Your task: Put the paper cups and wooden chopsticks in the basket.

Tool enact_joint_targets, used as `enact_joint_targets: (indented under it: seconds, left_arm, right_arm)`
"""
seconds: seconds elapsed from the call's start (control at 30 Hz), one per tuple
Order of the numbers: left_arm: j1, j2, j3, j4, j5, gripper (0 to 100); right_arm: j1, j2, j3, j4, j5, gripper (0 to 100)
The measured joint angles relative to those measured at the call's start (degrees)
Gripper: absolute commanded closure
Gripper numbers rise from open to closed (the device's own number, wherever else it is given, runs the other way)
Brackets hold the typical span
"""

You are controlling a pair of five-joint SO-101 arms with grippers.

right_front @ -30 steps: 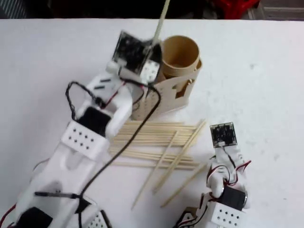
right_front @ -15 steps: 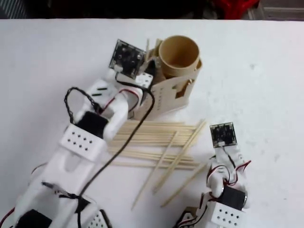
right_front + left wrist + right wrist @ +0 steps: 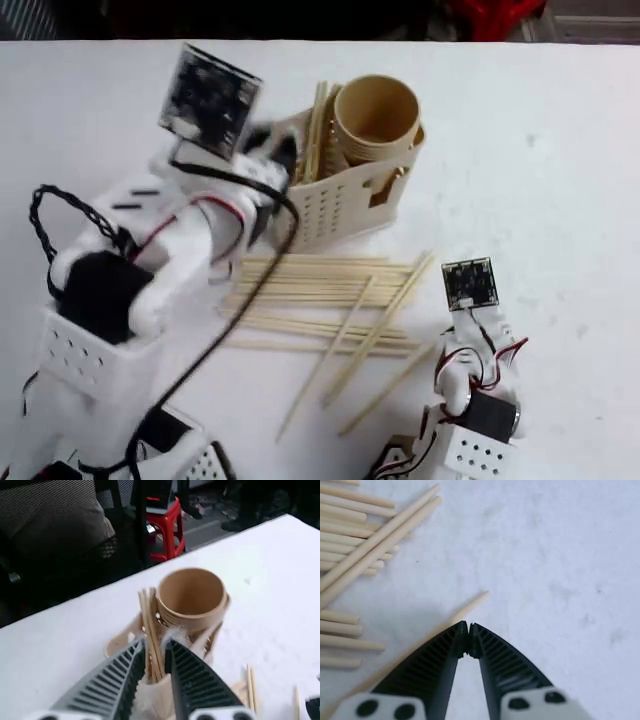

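- The left arm is pulling back from the basket (image 3: 340,205). A second ago it was holding one chopstick upright over the basket's left end, and half a second ago it was lowering it inside.
- The left gripper (image 3: 156,649) is now hanging just short of the basket with its jaws slightly parted. It seems to be gripping nothing, so I am judging the stick as let go.
- The delivered chopsticks (image 3: 318,125) are standing upright in the basket, leaning just beside the paper cups (image 3: 377,120). The cups are sitting nested in the basket's right part, as they were in the earlier frames.
- That is making one more stick done and the cups already in place.
- The pile of loose chopsticks (image 3: 320,290) is lying on the table (image 3: 560,150) in front of the basket, unchanged over the last second. Most of the task is therefore still waiting.
- The right gripper (image 3: 468,641) is staying where it was, low over the table at the pile's right edge. Its jaws are clenched tip to tip on nothing, with a stray chopstick (image 3: 465,611) lying just beside them.
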Motion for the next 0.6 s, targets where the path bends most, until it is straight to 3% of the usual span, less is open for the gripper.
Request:
enact_joint_targets:
  seconds: [0.13, 0.23, 0.43, 0.6]
  left_arm:
    - [8.7, 0.1, 2.6, 7.8, -6.7, 92]
    - [14.2, 0.1, 8.7, 7.9, -9.1, 91]
    - [16.4, 1.9, 25.3, -3.2, -12.2, 84]
    - [16.7, 13.1, 32.3, -15.1, -12.3, 84]
  right_arm:
    - [0.0, 0.0, 0.0, 0.0, 0.0, 98.1]
    - [0.0, 0.0, 0.0, 0.0, 0.0, 98.1]
    - [0.0, 0.0, 0.0, 0.0, 0.0, 98.1]
    - [0.0, 0.0, 0.0, 0.0, 0.0, 98.1]
